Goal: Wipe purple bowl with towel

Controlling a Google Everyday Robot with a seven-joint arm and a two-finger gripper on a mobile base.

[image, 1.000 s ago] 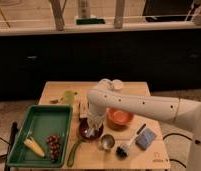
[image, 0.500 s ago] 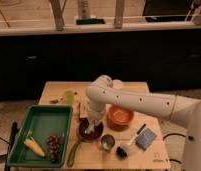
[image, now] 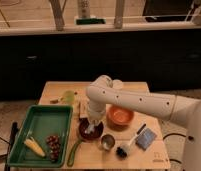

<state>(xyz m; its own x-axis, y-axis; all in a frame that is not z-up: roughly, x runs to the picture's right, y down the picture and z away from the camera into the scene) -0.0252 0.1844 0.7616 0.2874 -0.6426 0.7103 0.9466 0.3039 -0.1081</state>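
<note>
The purple bowl (image: pixel 86 134) sits near the middle of the table, just right of the green tray. My arm reaches in from the right and bends down over it. My gripper (image: pixel 93 126) points straight down into the bowl. It is shut on the towel (image: pixel 93 129), a small pale cloth pressed against the bowl's inside. The arm hides the bowl's far rim.
An orange bowl (image: pixel 119 116) stands close to the right. In front are a metal cup (image: pixel 107 142), a brush (image: pixel 129 145) and a blue-grey pad (image: pixel 145 138). The green tray (image: pixel 39 125) holds corn and grapes. A green vegetable (image: pixel 74 152) lies beside the tray.
The arm's bend has shifted slightly left and higher over the purple bowl, and the gripper has moved a little inside it. Nothing else has moved.
</note>
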